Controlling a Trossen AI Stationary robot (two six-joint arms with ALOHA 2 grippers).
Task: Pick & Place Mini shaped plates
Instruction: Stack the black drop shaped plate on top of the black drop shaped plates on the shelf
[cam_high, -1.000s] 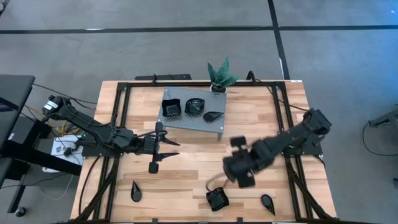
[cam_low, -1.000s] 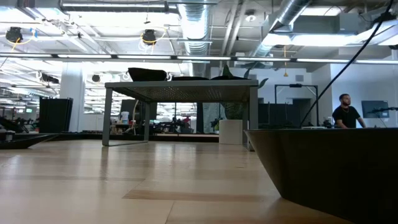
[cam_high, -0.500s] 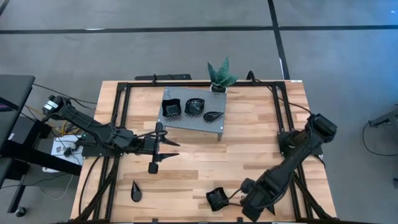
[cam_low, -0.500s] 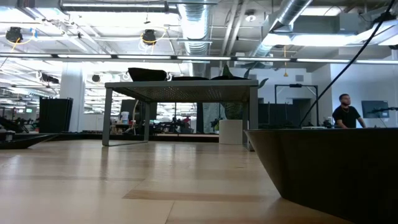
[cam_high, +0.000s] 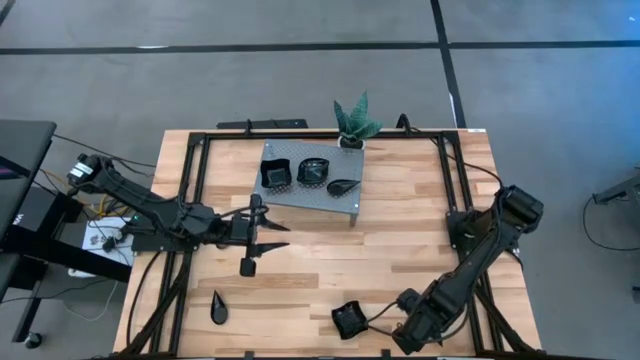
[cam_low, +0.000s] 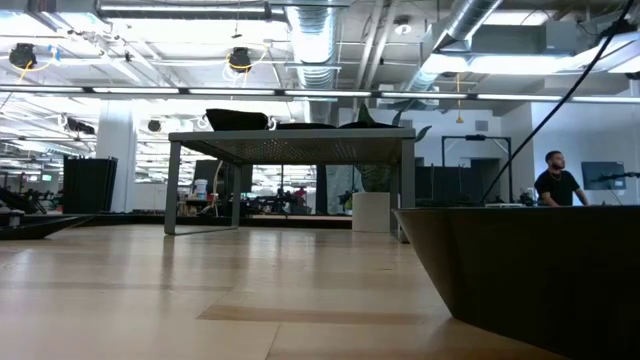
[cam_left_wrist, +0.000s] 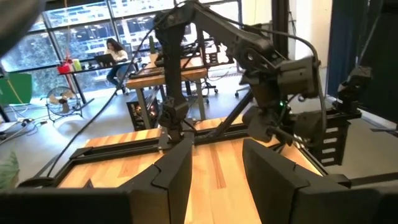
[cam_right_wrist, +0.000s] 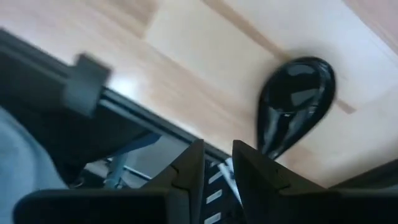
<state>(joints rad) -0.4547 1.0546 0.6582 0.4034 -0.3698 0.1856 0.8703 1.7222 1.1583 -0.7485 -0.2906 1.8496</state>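
Right tool (cam_right_wrist: 214, 163) hangs slightly parted, empty, just beside a teardrop plate (cam_right_wrist: 294, 102) on the wooden surface (cam_right_wrist: 205, 62) — front edge. Left tool (cam_left_wrist: 214, 168) waits open, mid-surface.

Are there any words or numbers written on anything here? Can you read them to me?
No, there are none that can be read.
The black dishes on the raised tray are plain: no marks show on them.
The teardrop dish by the right gripper is plain glossy black.
The left gripper and the arms show no readable label.
The room behind the table shows no sign clear enough to read.
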